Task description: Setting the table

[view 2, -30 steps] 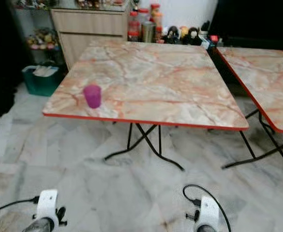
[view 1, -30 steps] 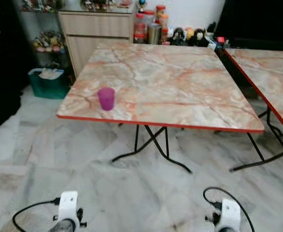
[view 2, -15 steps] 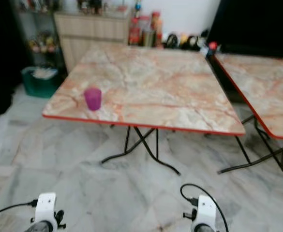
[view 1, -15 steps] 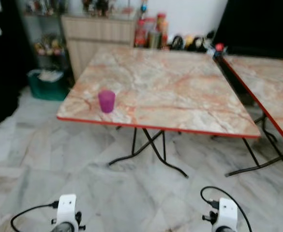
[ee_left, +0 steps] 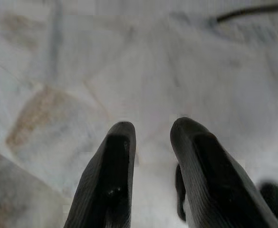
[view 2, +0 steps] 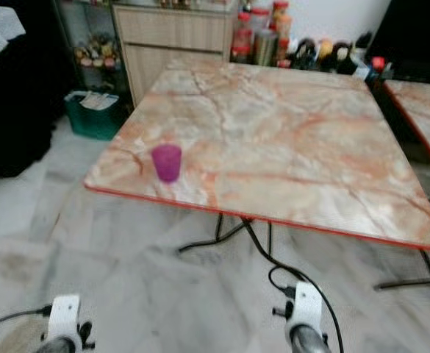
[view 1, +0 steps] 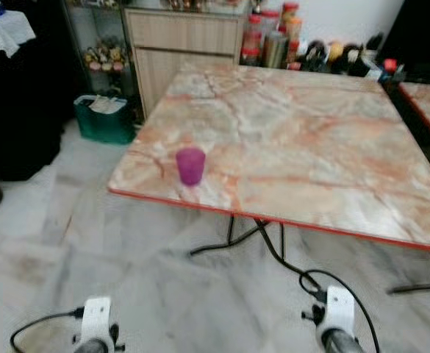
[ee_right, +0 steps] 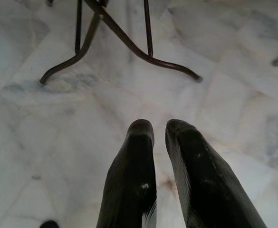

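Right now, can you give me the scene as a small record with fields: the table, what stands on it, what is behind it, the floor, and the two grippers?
table: square marble-pattern folding table with red edge and black metal legs
on table: one purple plastic cup, upright, near the front left corner
behind table: wooden cabinet; jars and bottles along the wall
beside cabinet: green bin on the floor
floor: pale marble tiles
left gripper: low over the floor, fingers apart, holding nothing
right gripper: low over the floor, fingers nearly together, holding nothing
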`<state>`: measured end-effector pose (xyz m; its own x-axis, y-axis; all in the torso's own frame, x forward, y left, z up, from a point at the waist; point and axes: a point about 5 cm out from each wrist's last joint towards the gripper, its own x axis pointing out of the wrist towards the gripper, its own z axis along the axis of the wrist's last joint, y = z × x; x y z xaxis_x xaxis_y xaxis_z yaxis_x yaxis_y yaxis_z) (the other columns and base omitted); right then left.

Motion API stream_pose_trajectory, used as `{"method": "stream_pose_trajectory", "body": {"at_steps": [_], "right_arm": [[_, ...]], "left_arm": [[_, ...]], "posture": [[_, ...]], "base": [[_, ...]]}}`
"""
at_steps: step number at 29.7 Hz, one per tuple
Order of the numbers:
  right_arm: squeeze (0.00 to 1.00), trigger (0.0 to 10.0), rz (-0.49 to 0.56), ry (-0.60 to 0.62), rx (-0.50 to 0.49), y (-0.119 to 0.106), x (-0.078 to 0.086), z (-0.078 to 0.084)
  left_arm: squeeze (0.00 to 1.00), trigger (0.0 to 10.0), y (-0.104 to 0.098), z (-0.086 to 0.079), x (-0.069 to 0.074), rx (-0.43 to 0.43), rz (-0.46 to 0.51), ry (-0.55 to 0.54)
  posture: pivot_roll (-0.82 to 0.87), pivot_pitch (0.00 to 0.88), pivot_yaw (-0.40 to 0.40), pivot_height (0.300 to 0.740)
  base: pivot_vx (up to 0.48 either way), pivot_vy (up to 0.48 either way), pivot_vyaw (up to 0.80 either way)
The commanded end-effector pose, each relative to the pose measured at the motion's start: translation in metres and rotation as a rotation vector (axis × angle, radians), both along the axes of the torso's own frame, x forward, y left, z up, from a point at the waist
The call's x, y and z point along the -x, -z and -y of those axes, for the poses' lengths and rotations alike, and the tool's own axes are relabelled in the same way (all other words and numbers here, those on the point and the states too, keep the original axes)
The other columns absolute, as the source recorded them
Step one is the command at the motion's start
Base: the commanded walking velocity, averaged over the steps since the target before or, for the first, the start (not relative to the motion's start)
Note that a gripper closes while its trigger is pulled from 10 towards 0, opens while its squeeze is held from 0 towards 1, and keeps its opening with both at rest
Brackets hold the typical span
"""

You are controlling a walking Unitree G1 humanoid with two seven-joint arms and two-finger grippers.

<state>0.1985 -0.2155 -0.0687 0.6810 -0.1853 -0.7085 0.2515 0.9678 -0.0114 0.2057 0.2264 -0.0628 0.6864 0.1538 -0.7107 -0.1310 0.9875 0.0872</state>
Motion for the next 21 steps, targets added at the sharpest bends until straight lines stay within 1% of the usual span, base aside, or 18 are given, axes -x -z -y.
{"method": "stream_pose_trajectory", "body": {"at_steps": [1,4,10,13,14,17,18,19,20,21], "right_arm": [[0.00,10.0,-0.041,0.028,0.015,0.004,0.012,0.011],[0.00,10.0,-0.043,0.030,0.015,0.004,0.012,0.011],[0.00,10.0,-0.051,0.036,0.017,0.005,0.013,0.012],[0.00,10.0,-0.054,0.050,0.015,0.006,0.015,0.013],[0.00,10.0,-0.055,0.055,0.014,0.006,0.017,0.014],[0.00,10.0,-0.084,0.072,0.016,0.011,0.030,0.018],[0.00,10.0,-0.111,0.078,0.022,0.015,0.040,0.020],[0.00,10.0,-0.121,0.082,0.024,0.016,0.044,0.021],[0.00,10.0,-0.121,0.082,0.024,0.016,0.044,0.021],[0.00,10.0,-0.130,0.092,0.024,0.018,0.049,0.022]], "left_arm": [[0.00,10.0,0.001,0.008,-0.002,0.017,0.006,0.009],[0.00,10.0,0.001,0.008,-0.002,0.020,0.007,0.009],[0.00,10.0,0.001,0.005,0.001,0.020,0.017,0.012],[0.00,10.0,0.002,0.001,0.005,0.019,0.018,0.001],[0.00,10.0,0.002,-0.001,0.007,0.017,0.017,-0.004],[0.00,10.0,0.004,-0.004,0.013,0.012,0.013,-0.009],[0.00,10.0,0.006,-0.005,0.017,0.009,0.010,-0.007],[0.00,10.0,0.007,-0.005,0.019,0.007,0.009,-0.006],[0.00,10.0,0.007,-0.005,0.019,0.007,0.009,-0.006],[0.00,10.0,0.007,-0.006,0.022,0.006,0.009,-0.006]], "posture": [[0.10,0.000,-0.038,0.736],[0.10,0.000,-0.038,0.736],[0.11,0.000,-0.041,0.736],[0.12,0.000,-0.043,0.736],[0.12,0.000,-0.045,0.736],[0.13,0.000,-0.051,0.736],[0.13,0.000,-0.052,0.736],[0.13,0.000,-0.052,0.736],[0.13,0.000,-0.052,0.736],[0.13,0.000,-0.051,0.736]], "base": [[0.398,0.000,0.00],[0.375,0.000,0.00],[0.000,0.000,0.00],[0.000,0.000,0.00],[0.000,0.000,0.00],[0.000,0.000,0.00],[0.000,0.000,0.00],[0.000,0.000,0.00],[0.000,0.000,0.00],[0.000,0.000,0.00]]}}
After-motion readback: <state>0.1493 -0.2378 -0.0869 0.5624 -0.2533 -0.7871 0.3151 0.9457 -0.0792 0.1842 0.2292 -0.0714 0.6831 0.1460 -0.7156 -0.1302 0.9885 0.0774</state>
